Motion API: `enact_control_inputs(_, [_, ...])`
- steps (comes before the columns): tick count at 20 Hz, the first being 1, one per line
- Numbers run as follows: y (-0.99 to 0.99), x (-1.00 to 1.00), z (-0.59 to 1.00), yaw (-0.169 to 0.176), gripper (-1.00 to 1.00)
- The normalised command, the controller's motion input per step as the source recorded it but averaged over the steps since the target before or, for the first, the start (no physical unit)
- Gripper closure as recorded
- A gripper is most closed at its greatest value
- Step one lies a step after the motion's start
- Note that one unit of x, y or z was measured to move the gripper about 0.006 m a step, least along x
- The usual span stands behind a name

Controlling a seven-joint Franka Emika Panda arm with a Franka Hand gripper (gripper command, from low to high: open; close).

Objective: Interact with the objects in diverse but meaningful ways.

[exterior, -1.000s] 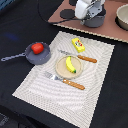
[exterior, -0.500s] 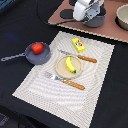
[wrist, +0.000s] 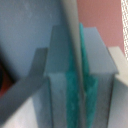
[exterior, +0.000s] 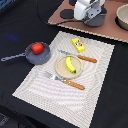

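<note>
My gripper (exterior: pixel 89 12) hangs low over a dark grey pot (exterior: pixel 97 19) on the brown board at the back. In the wrist view the gripper (wrist: pixel 75 85) is seen very close and blurred. Its teal pads (wrist: pixel 86 75) press against a thin grey strip (wrist: pixel 71 30), which looks like the pot's rim or handle. A red tomato (exterior: pixel 37 48) lies in the dark long-handled pan (exterior: pixel 44 56). A yellow banana (exterior: pixel 70 64) rests on the tan plate (exterior: pixel 61 69). The yellow packet (exterior: pixel 78 44) lies on the striped mat.
An orange-handled knife (exterior: pixel 80 56) and fork (exterior: pixel 64 80) flank the plate on the striped mat (exterior: pixel 45 92). A tan bowl (exterior: pixel 123 17) stands on the brown board (exterior: pixel 62 15) at the exterior view's far right. The table around is dark.
</note>
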Motion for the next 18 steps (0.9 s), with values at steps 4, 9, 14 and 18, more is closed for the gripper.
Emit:
enact_control_inputs(4, [0.00,-1.00,-0.01,0.023,1.00])
enact_control_inputs(9, [-0.02,-1.00,-0.18,0.032,1.00])
enact_control_inputs(14, [-0.05,-1.00,-0.24,0.030,1.00])
enact_control_inputs(18, [-0.02,-1.00,-0.17,0.018,1.00])
